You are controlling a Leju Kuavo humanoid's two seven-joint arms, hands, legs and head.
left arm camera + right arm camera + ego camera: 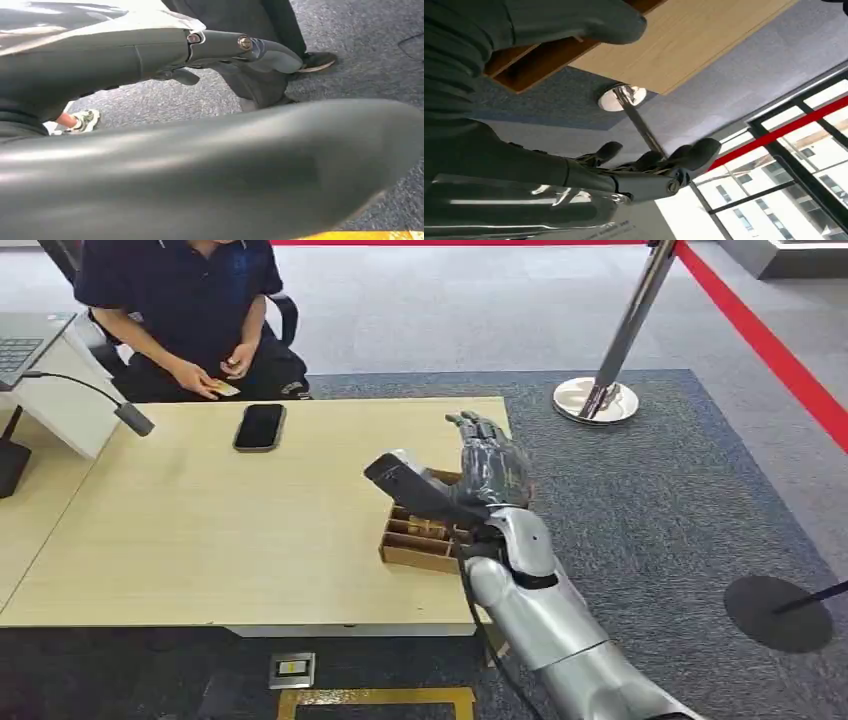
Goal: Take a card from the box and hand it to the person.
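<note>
The right hand (490,465) is hovering spread and empty over the box (420,540) at the table's (200,540) right edge, frame centre.

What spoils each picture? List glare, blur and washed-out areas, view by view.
Head view: evenly lit, sharp; slight glare on the stanchion base. Left wrist view: the near grey cover is a soft blur. Right wrist view: the windows are washed out, and the right hand looks dark against them.

You have one table (200,540), one wooden box (415,540), one phone (260,427), one person (190,300) holding one card (226,389), one stanchion post (610,370), and one laptop (25,345).
</note>
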